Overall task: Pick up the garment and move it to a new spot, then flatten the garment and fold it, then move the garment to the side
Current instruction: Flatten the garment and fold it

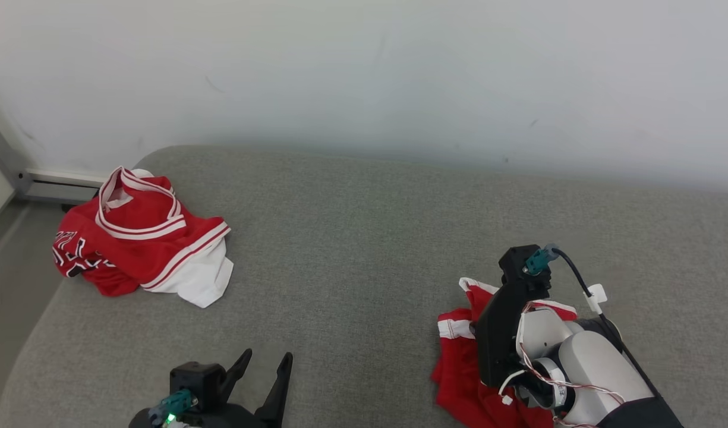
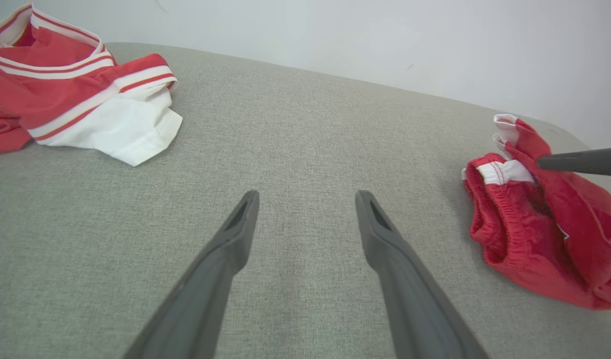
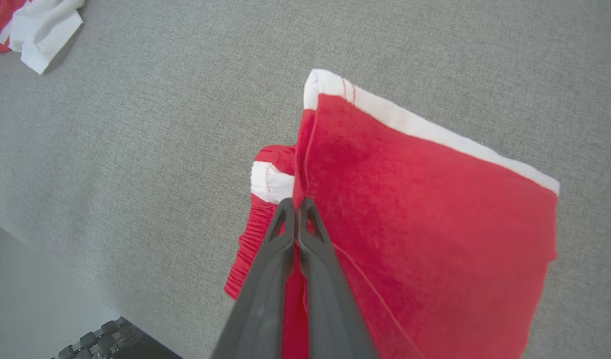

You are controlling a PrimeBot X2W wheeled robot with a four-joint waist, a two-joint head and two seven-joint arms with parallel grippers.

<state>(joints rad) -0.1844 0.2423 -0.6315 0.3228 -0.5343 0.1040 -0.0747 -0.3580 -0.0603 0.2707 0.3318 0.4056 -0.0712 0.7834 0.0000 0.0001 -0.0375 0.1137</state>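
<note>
The right gripper [image 3: 295, 203] is clamping its jaws tight on a fold of the red shorts [image 3: 425, 224], with no gap showing between the two dark fingers. The pinched fold is standing up beside a white-trimmed hem. The elastic waistband is bunching at 7 o'clock of the fingertips in the right wrist view. In the head view the shorts [image 1: 459, 356] are lying at 4 o'clock on the grey cushion [image 1: 364, 238], partly hidden under the right arm. Most of the cloth is resting on the fabric surface.

The left gripper [image 1: 267, 355] is sitting at 7 o'clock in the head view, its jaws standing wide and holding nothing. In the left wrist view its fingers [image 2: 235, 234] are pointing over bare cushion, with the shorts off at 3 o'clock and well apart from them.

A red and white jersey [image 1: 144, 238] is lying crumpled at 9 o'clock in the head view, near the cushion's far left corner, well apart from both grippers. A pale wall [image 1: 364, 71] is running behind the cushion at 12 o'clock.
</note>
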